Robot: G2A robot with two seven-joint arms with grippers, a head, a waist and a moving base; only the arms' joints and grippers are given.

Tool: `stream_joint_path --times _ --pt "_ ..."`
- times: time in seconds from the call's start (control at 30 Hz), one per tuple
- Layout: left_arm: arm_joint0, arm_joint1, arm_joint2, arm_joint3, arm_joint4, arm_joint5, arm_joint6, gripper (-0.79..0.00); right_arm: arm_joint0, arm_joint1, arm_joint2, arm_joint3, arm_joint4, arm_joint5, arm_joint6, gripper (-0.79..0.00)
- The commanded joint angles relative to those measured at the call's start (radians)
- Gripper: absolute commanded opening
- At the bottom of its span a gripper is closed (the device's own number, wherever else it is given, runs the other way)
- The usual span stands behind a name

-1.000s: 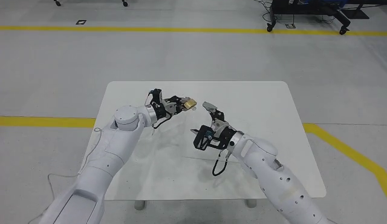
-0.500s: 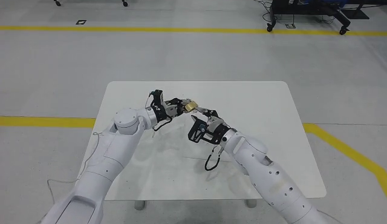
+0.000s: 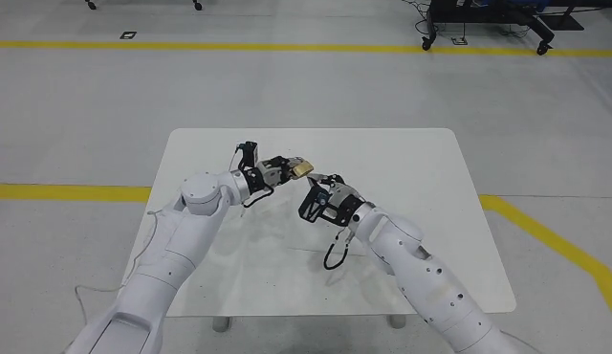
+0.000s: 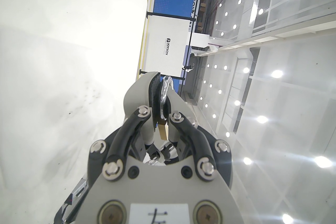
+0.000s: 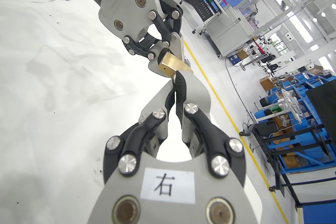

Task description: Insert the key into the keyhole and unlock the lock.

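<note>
My left gripper [image 3: 291, 168] is shut on a brass padlock [image 3: 301, 168] and holds it above the middle of the white table [image 3: 411, 163]. In the left wrist view the lock's steel shackle [image 4: 167, 85] is pinched between the fingertips and its brass body [image 4: 163, 131] sits beyond the fingers. My right gripper [image 3: 312, 181] is shut, its tips [image 5: 177, 76] against the end face of the padlock [image 5: 172, 64]. Its black pads [image 5: 181, 93] are pressed together around the key, which is almost wholly hidden. The left gripper [image 5: 170, 50] clamps the lock from the left.
Both grippers meet in the air over the table's middle. A black cable loop [image 3: 335, 254] hangs from the right forearm. Bare tabletop [image 3: 249, 268] lies on all sides. The table's far edge [image 3: 311, 130] borders open floor with a yellow line [image 3: 287, 46].
My right gripper has swung in toward the left gripper, from a hand's width away to its tips touching the padlock. The left arm and the lock have barely shifted.
</note>
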State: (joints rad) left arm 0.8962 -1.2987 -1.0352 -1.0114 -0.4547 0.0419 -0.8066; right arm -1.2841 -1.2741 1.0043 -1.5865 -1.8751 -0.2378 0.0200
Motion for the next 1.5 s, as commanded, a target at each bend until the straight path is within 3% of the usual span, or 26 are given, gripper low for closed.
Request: stream_joint_path --times 0.0,0.2,0.4,0.57,0.7,0.73,0.77,0.8,0.83,1.0,1.13,1.23,1.47 --pt "0.007 0.001 0.0 -0.014 0.022 -0.015 0.015 -0.785 0.0 -0.001 0.005 0.007 0.039 -0.009 -0.015 -0.785" --pt "0.04 0.009 -0.01 -0.075 0.079 -0.087 0.044 -0.785 -0.009 -0.001 0.063 0.044 0.25 -0.084 -0.126 -0.785" --pt "0.076 0.017 -0.03 -0.126 0.113 -0.156 0.06 -0.785 -0.014 0.01 0.13 0.1 0.44 -0.268 -0.224 -0.785" --pt "0.099 0.021 -0.044 -0.158 0.136 -0.187 0.079 -0.785 0.0 0.018 0.156 0.15 0.526 -0.398 -0.268 -0.785" --pt "0.11 0.024 -0.051 -0.173 0.141 -0.189 0.079 -0.785 0.012 0.022 0.156 0.164 0.502 -0.43 -0.276 -0.785" --pt "0.112 0.024 -0.052 -0.175 0.141 -0.188 0.078 -0.785 0.014 0.024 0.156 0.165 0.488 -0.433 -0.275 -0.653" --pt "0.113 0.025 -0.053 -0.178 0.145 -0.187 0.078 -0.785 0.014 0.025 0.157 0.163 0.473 -0.43 -0.272 -0.468" --pt "0.114 0.025 -0.055 -0.179 0.146 -0.185 0.078 -0.785 0.013 0.027 0.157 0.156 0.458 -0.427 -0.274 -0.08" --pt "0.114 0.026 -0.058 -0.179 0.146 -0.181 0.079 -0.785 0.01 0.029 0.16 0.15 0.439 -0.42 -0.274 0.0" --pt "0.12 0.031 -0.086 -0.184 0.128 -0.15 0.078 -0.785 -0.039 0.048 0.219 0.096 0.367 -0.388 -0.31 0.0" --pt "0.118 0.041 -0.082 -0.205 0.21 -0.126 0.04 -0.785 -0.125 0.078 0.335 0.006 0.292 -0.386 -0.38 0.0" --pt "0.108 0.046 -0.048 -0.227 0.322 -0.101 -0.013 -0.785 -0.199 0.096 0.424 -0.066 0.239 -0.366 -0.406 0.0" --pt "0.097 0.045 0.075 -0.273 0.591 -0.062 -0.046 -0.785 -0.199 0.096 0.424 -0.066 0.239 -0.366 -0.406 0.0"
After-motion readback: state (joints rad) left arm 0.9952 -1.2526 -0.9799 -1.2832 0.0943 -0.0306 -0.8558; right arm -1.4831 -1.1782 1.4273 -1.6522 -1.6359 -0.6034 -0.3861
